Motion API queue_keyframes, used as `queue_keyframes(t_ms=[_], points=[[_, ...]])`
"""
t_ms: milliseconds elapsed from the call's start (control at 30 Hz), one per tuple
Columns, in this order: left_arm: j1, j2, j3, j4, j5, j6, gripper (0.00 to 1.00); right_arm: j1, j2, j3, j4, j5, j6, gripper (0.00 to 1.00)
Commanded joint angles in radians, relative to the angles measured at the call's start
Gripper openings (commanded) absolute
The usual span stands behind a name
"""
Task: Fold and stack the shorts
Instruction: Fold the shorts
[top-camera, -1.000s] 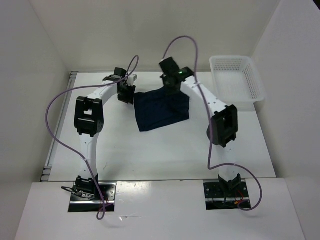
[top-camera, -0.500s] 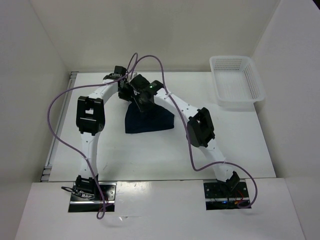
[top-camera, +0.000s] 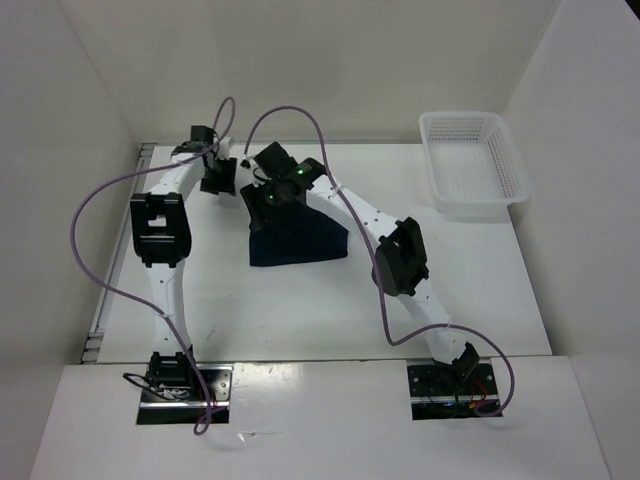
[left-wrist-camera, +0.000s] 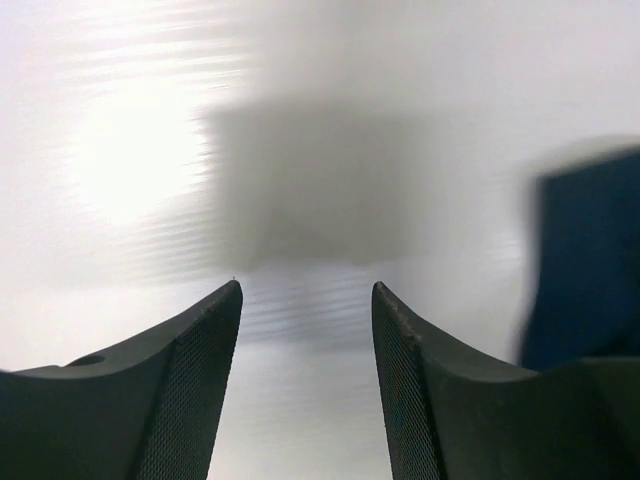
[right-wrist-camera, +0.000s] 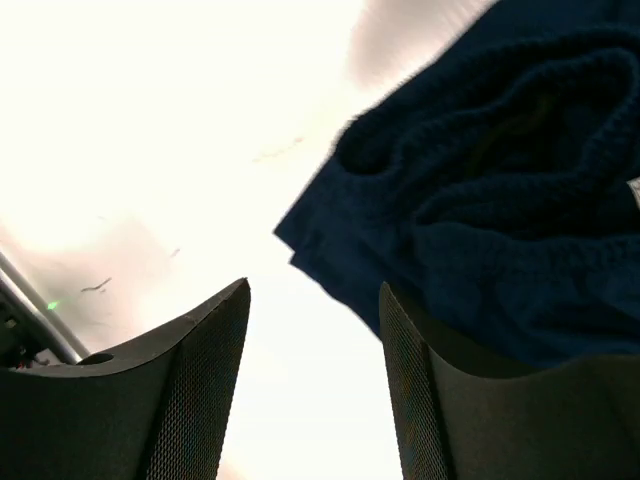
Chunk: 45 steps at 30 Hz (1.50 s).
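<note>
The dark navy shorts (top-camera: 300, 240) lie folded into a small bundle at the table's middle, toward the back. My right gripper (top-camera: 262, 196) hangs over the bundle's back left corner, jaws open with only table between them; in the right wrist view the rolled edge of the shorts (right-wrist-camera: 500, 190) lies just beyond the right finger. My left gripper (top-camera: 217, 180) sits left of the bundle, apart from it, open and empty (left-wrist-camera: 305, 300). A blurred strip of the shorts (left-wrist-camera: 585, 260) shows at the right edge of the left wrist view.
A white mesh basket (top-camera: 474, 165) stands at the back right corner of the table. White walls close in the table at the back and both sides. Purple cables loop above both arms.
The right gripper carried the right half of the shorts leftward over the rest, then let go and opened. The left gripper opened and drew back to the left, away from the cloth.
</note>
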Motion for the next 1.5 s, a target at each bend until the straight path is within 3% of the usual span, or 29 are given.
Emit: queue_keyframes(t_ms=[0,233,333,500,900,1033,1200,1367,1467], points=[[0.044,-0.157,0.048,-0.018,-0.059,0.004,0.62,0.016,-0.156,-0.041,0.074,-0.003,-0.032,0.60],[-0.118,-0.346,-0.083,-0.107,0.207,0.004,0.62,-0.070,-0.628,-0.707,0.396,0.194,-0.030,0.74],[-0.212,-0.347,-0.140,-0.162,0.257,0.004,0.64,-0.140,-0.709,-0.901,0.466,0.248,0.034,0.75],[-0.284,-0.261,-0.177,-0.162,0.161,0.004,0.67,-0.159,-0.711,-1.069,0.508,0.311,0.071,0.78],[-0.343,-0.215,-0.195,-0.109,0.040,0.004,0.69,-0.187,-0.626,-1.213,0.606,0.282,0.154,0.83],[-0.343,-0.204,-0.235,-0.109,0.030,0.004,0.56,-0.187,-0.605,-1.232,0.617,0.253,0.154,0.83],[-0.343,-0.195,-0.235,-0.109,0.040,0.004,0.04,-0.187,-0.559,-1.241,0.648,0.216,0.165,0.80],[-0.297,-0.248,-0.140,-0.145,0.072,0.004,0.00,-0.187,-0.539,-1.219,0.666,0.216,0.165,0.65],[-0.257,-0.294,-0.065,-0.200,0.101,0.004,0.00,-0.187,-0.529,-1.219,0.675,0.225,0.186,0.41]])
